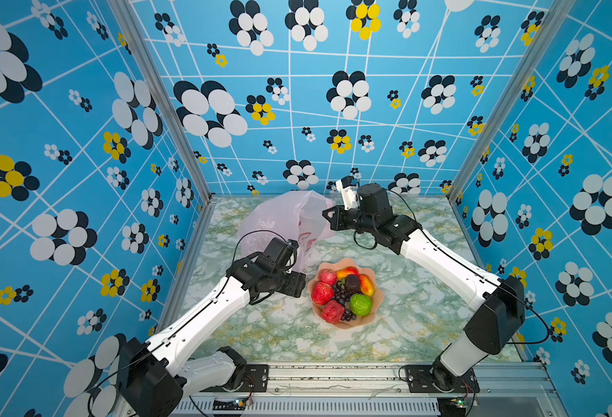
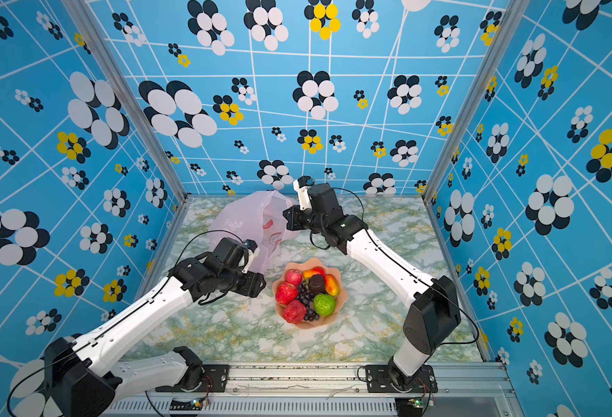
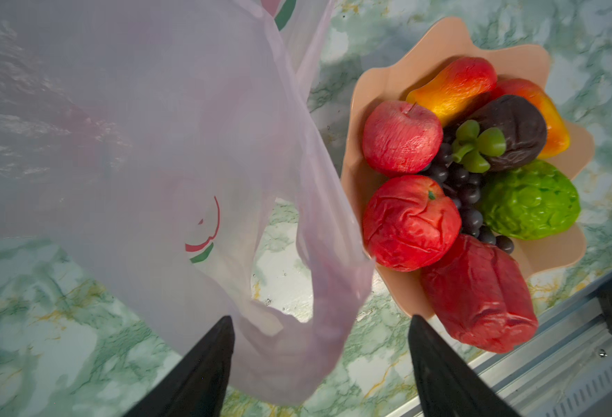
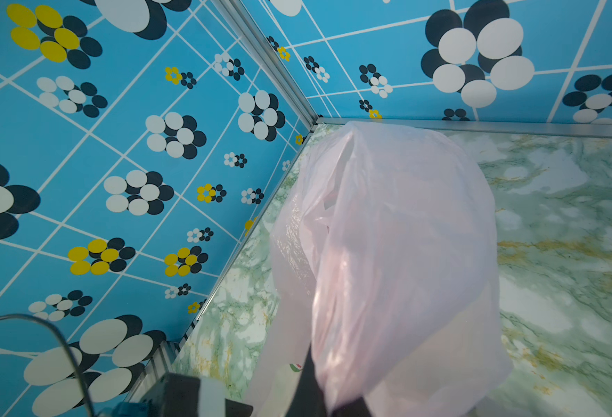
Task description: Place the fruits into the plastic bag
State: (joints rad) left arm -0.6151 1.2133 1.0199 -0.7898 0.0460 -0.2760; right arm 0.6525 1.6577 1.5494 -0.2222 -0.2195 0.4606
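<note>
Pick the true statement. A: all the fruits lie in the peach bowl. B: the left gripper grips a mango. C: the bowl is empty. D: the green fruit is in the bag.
A: the fruits all sit in the peach bowl; the left gripper is open.

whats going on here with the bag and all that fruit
The right gripper is shut on the plastic bag, holding its edge up. The left gripper has its jaws open, with a loop handle of the bag between them, ungripped. The fruits all sit in the peach bowl; none shows in the bag yet.
</note>
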